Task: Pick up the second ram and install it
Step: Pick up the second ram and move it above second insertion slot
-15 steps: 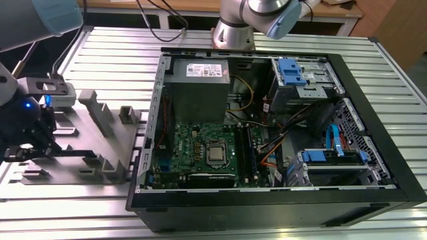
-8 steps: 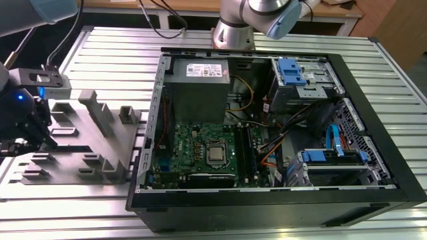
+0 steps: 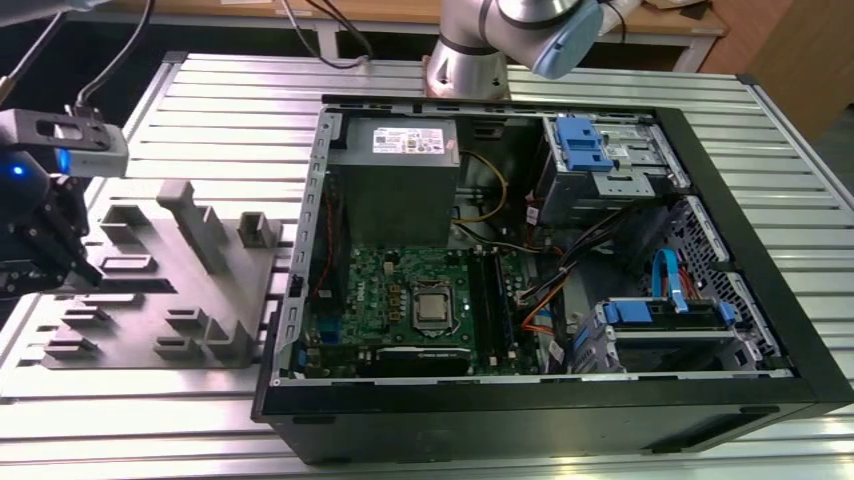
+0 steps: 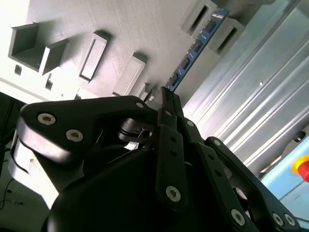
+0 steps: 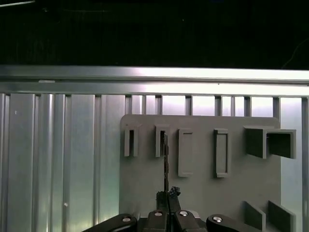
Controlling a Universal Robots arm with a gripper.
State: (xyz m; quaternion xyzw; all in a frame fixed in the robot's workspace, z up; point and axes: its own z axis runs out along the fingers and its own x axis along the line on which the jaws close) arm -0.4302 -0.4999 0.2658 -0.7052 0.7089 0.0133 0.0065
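2nd ram (image 4: 195, 46): near end in hand's (image 4: 168, 99) tight pinch, rest over grey block (image 4: 120, 29).

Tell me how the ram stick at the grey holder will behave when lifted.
The second ram is a thin flat board carrying chips, so probably stiff and light rather than floppy. Edge-on in the first wrist view it is narrow, so it would likely topple without the posts of the grey holder. The gripper pinches one end, so a bump might swing it.
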